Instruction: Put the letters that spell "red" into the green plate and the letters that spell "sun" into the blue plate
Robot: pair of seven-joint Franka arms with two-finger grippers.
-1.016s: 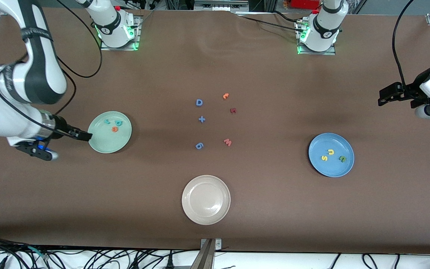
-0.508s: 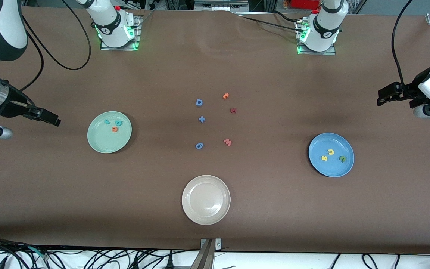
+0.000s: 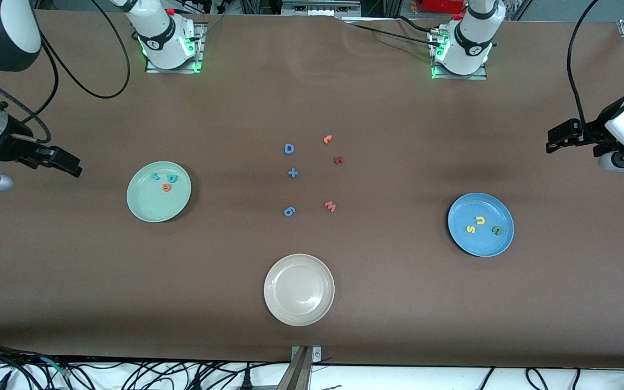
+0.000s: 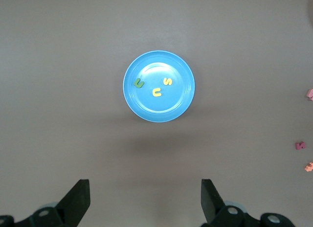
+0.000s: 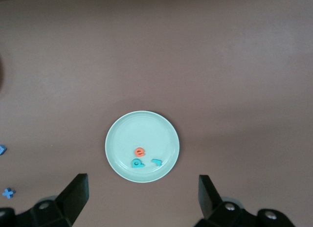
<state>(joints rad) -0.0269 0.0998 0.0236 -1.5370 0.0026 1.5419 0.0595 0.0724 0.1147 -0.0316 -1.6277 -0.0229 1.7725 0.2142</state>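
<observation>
In the front view, the green plate (image 3: 158,192) lies at centre left of the frame, holding the teal r (image 3: 155,176), the teal d (image 3: 171,177) and the orange e (image 3: 167,187). The blue plate (image 3: 480,224) lies at centre right with the yellow s (image 3: 470,229), the yellow u (image 3: 480,220) and the green n (image 3: 497,231) in it. A beige plate (image 3: 299,290) sits at lower centre, and loose pieces lie mid-frame: a blue D (image 3: 289,149), a blue plus (image 3: 292,173) and a reddish w (image 3: 330,206). The right gripper (image 3: 65,162) hangs at the left edge, fingers apart and empty; the left gripper (image 3: 561,138) hangs at the right edge, also spread and empty. In the left wrist view, the blue plate (image 4: 159,86) sits upper centre with its three letters, and the two dark fingers (image 4: 78,201) stand wide apart at the bottom. In the right wrist view, the green plate (image 5: 142,146) sits at centre with its three letters, fingers (image 5: 74,197) wide apart below.
</observation>
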